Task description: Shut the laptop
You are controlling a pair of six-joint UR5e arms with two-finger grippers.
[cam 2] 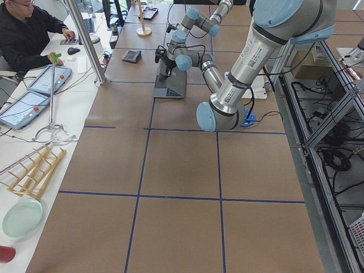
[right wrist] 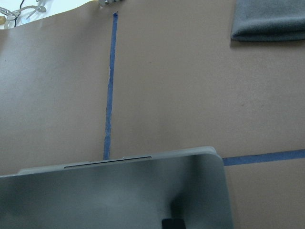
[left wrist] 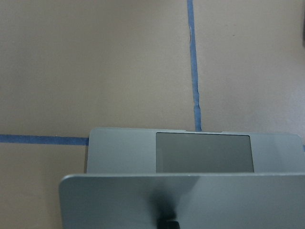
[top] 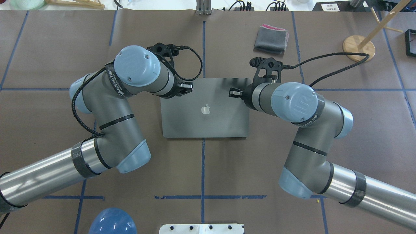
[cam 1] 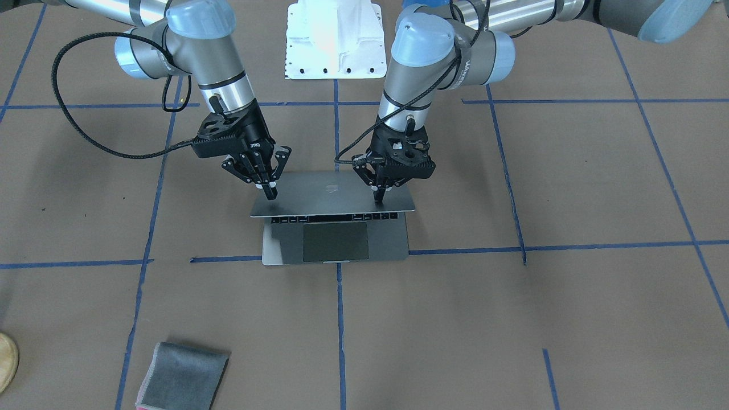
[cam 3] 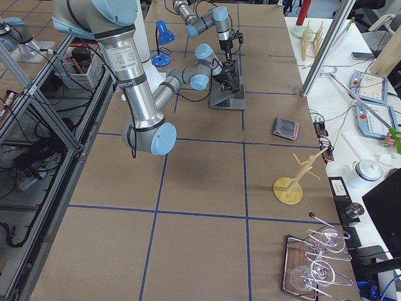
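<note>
The space-grey laptop [cam 1: 336, 196] stands mid-table, partly closed, its lid [top: 204, 122] with the apple logo tilted low over the keys; the trackpad [cam 1: 335, 242] still shows. My left gripper [cam 1: 379, 198] is shut, its fingertips resting on the lid's top face near one corner. My right gripper [cam 1: 271, 193] is shut, its tips on the lid near the other corner. The left wrist view shows the lid edge [left wrist: 181, 191] above the trackpad [left wrist: 204, 152]. The right wrist view shows the lid [right wrist: 119, 191] filling its lower part.
A folded grey cloth [cam 1: 182, 376] lies on the operators' side, also in the overhead view [top: 271, 39]. A wooden stand [top: 359, 47] is at the far right. The white robot base [cam 1: 335, 40] is behind the laptop. A blue dome [top: 112, 222] sits near the base.
</note>
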